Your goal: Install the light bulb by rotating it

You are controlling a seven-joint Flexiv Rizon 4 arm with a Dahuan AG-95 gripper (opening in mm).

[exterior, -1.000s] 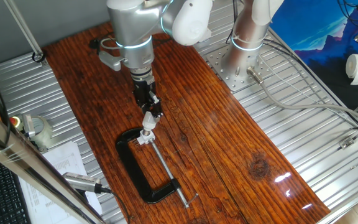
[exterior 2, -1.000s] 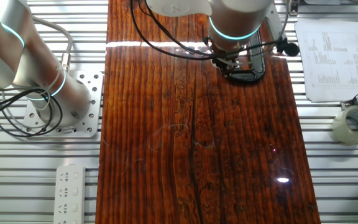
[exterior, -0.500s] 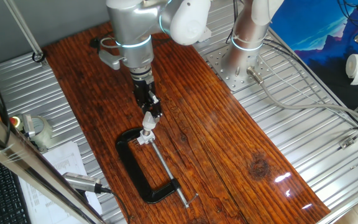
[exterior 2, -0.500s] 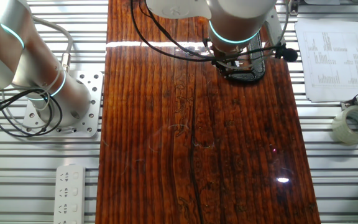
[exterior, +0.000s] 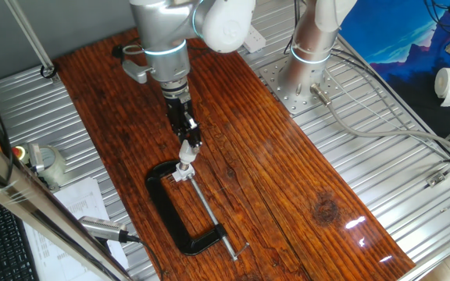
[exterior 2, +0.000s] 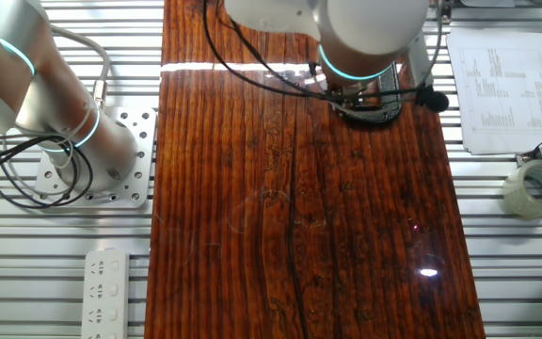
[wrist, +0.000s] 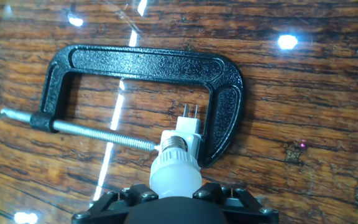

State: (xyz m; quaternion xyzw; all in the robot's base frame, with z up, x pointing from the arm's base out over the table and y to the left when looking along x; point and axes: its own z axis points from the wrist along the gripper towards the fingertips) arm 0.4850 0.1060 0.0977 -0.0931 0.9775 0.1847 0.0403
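Left to right in the one fixed view: wrist housing has swung a bit left vs 1 s ago, and the side bracket on it sits at a different angle. The gripper (exterior: 186, 143) tip barely moved. So it's a rotation about the tool axis, not a translation. The other fixed view agrees: the black knob on the wrist went a bit lower across the three frames.

C-clamp (exterior: 180, 211) unchanged, same spot on the wooden table (exterior: 287, 187), nearer than the gripper.

The light bulb (wrist: 175, 172) is seated base-first in the white socket block (wrist: 183, 142), which is pinned between the clamp screw (wrist: 98, 132) and the clamp's right jaw. Screw base threads partly visible above the socket.

Gripper: closed on the bulb head, going by the hand view, where the black finger bodies sit right against the bulb's near end. Actual pad contact is hidden under the bulb.

My read: mid screw-in turn. Threads showing, so probably not fully seated.
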